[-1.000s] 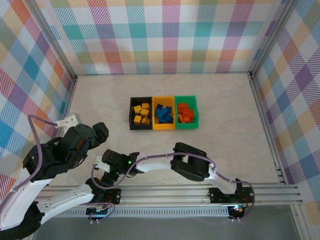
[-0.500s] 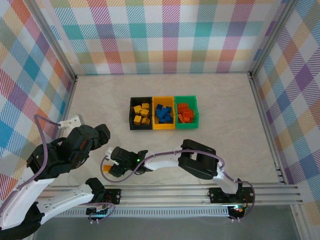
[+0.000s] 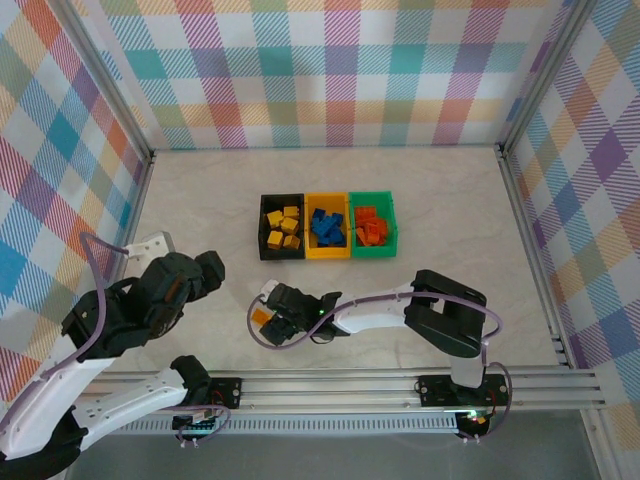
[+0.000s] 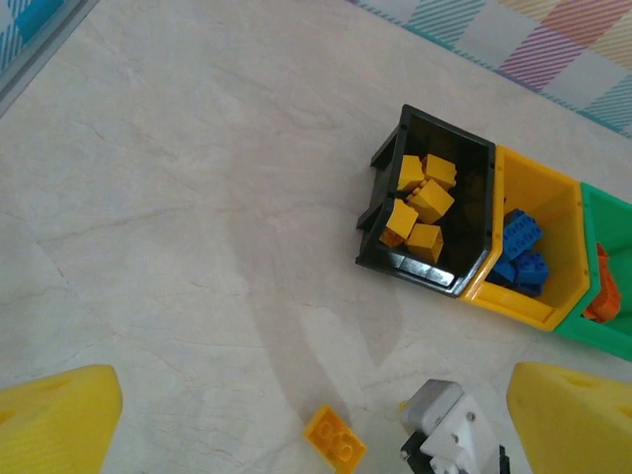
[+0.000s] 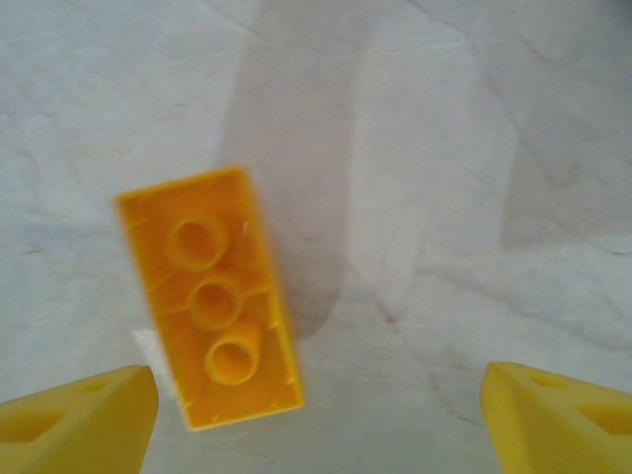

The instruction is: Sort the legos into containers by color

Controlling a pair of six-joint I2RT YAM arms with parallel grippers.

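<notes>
My right jaws apart above an upturned yellow lego (image 5: 210,296) on the desk (image 5: 474,118), lego toward nine o'clock, my left jaws wide apart, black bin (image 4: 380,212) at one o'clock.

One black bin (image 3: 263,228), one yellow bin (image 3: 327,255) and one green bin (image 3: 372,253) are counted, three in all. At least five yellow bricks (image 4: 430,200) are made out in the black bin. The blue bricks (image 3: 327,227) and orange bricks (image 3: 370,227) are heaped too closely to be counted. One loose yellow brick (image 5: 212,296) is seen.
</notes>
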